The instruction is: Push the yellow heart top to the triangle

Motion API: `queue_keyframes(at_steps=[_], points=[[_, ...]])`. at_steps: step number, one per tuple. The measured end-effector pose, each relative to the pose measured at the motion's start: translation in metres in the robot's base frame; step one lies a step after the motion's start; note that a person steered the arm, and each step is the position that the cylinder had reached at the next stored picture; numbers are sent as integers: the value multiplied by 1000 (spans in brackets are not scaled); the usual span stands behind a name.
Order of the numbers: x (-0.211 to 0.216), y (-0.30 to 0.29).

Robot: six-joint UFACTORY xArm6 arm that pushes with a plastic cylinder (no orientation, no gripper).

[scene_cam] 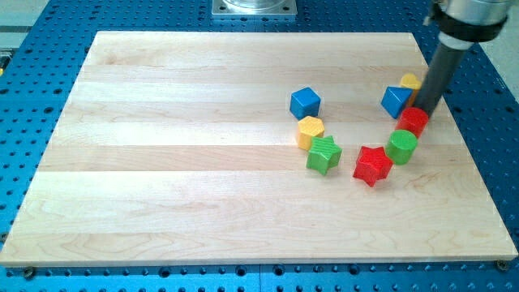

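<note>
The board (162, 162) is bare over the view's left half; no label or writing shows on it or on any block.

The blue cube (306, 102) sits well to the view's left of my tip. Just below it is a yellow block (310, 130), its shape hard to make out, touching the green star (323, 154) beneath it. Further right, the red star (373, 165) lies below and left of my tip, touching the green cylinder (401, 146). Above that is a red block (413, 121), its top edge tucked against the rod.

My tip (423, 109) is down between the blue triangle (396, 101), touching or nearly touching on its left, and the red block just under it. The yellow heart (410, 81) is just up and left of the tip, behind the triangle's top; the triangle and rod hide most of it, so its outline is hard to read.

The rod (438, 73) has no jaws, so nothing can be told of them; its upper mount is cut off at the view's top
</note>
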State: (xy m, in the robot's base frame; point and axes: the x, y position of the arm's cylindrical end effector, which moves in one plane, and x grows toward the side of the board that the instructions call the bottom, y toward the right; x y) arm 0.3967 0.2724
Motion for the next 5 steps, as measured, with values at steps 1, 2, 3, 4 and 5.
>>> queue_keyframes(at_steps=[1,2,3,4,5], points=[[-15,17],[-29,-9],[-38,-35],[-56,-43],[-80,2]])
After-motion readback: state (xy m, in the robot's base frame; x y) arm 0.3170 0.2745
